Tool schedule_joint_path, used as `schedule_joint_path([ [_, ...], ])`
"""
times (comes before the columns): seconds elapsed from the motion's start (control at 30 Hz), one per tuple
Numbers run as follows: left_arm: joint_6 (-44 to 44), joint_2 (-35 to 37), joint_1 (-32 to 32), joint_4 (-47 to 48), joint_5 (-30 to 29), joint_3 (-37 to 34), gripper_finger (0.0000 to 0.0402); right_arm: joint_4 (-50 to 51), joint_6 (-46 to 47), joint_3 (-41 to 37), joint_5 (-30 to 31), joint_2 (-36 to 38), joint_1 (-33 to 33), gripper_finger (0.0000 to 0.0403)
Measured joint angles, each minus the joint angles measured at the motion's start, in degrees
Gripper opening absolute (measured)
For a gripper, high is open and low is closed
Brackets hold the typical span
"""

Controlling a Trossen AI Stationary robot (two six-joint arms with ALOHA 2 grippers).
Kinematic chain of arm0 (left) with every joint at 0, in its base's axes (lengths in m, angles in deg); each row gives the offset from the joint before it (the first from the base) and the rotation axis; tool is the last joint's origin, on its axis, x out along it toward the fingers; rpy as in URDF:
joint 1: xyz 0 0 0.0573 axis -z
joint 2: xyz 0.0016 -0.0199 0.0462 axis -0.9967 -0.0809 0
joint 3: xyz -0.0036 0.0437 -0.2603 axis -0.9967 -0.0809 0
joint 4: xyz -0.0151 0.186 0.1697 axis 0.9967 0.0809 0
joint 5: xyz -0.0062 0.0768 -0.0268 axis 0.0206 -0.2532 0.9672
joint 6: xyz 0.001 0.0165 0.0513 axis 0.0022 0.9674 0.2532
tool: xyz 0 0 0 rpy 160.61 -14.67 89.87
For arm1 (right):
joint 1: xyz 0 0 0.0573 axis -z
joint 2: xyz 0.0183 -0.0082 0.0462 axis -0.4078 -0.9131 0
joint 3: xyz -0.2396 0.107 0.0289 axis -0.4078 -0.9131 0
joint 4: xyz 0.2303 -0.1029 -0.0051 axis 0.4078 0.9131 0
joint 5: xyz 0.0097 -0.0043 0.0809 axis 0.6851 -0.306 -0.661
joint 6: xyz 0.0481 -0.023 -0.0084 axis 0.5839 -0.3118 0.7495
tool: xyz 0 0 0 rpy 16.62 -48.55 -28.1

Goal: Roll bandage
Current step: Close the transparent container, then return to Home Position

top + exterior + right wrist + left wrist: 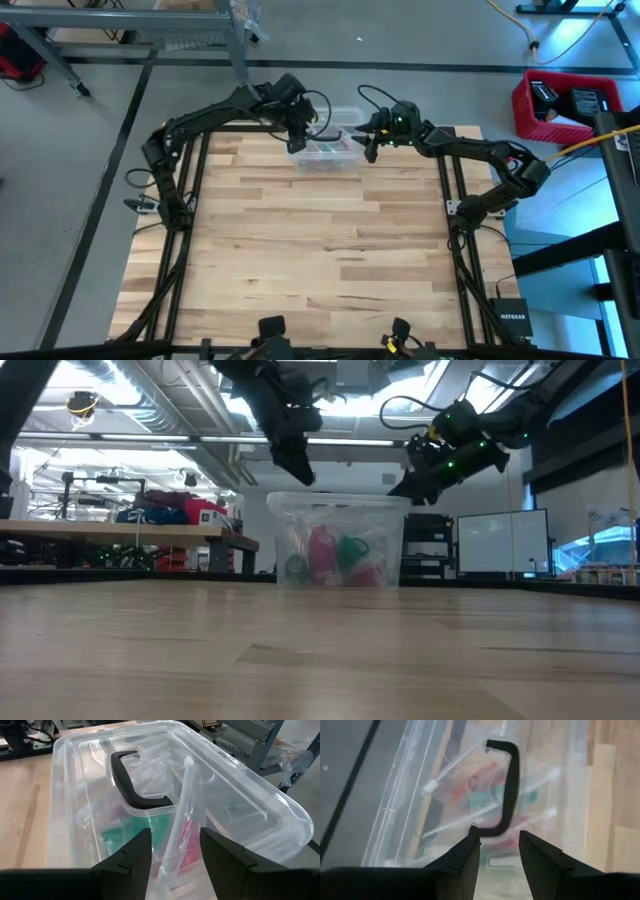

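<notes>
The left hand (499, 851) hangs just above the lid of a clear plastic tub (325, 150), its two dark fingers (465, 857) parted with nothing between them, their tips near one end of the lid's black handle (507, 790) but not clasping it. The right hand (175, 851) hovers over the same tub from the other side, fingers likewise apart and empty, pointing toward the handle. Inside the closed tub, seen through its wall, lies a teal-green item with a loop like a handle, pressed against pink-red items (322, 555). The tub stands at the far edge of the light wooden tabletop (320, 250). Off the tabletop to the right sits a red crate (560, 105) on the floor.
</notes>
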Motion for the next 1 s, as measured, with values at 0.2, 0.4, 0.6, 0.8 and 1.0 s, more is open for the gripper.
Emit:
schedule_joint_path([
  [0.2, -0.34, 3.84, -2.37, -9.64, 1.02, -13.52, 0.0122, 0.01, -0.15, 0.04, 1.76, -0.14, -0.04, 0.0169],
  [0.4, 0.31, 4.64, -4.92, -26.97, 10.28, -26.27, 0.0121, -0.10, -0.14, 0.07, 2.35, -0.58, -0.04, 0.0169],
  [0.6, -1.47, 5.46, -6.61, -29.64, 13.32, -26.62, 0.0121, 0.22, 0.23, 0.13, 3.12, -0.32, 0.00, 0.0169],
  [0.8, -0.02, 12.21, -5.80, -29.14, 11.13, -24.77, 0.0121, 2.99, 0.78, 3.24, 2.62, 2.02, -0.02, 0.0169],
  [1.0, 0.11, 20.38, -4.61, -29.89, 9.70, -24.61, 0.0118, 10.33, 1.65, 9.17, 1.88, 5.32, -0.54, 0.0169],
])
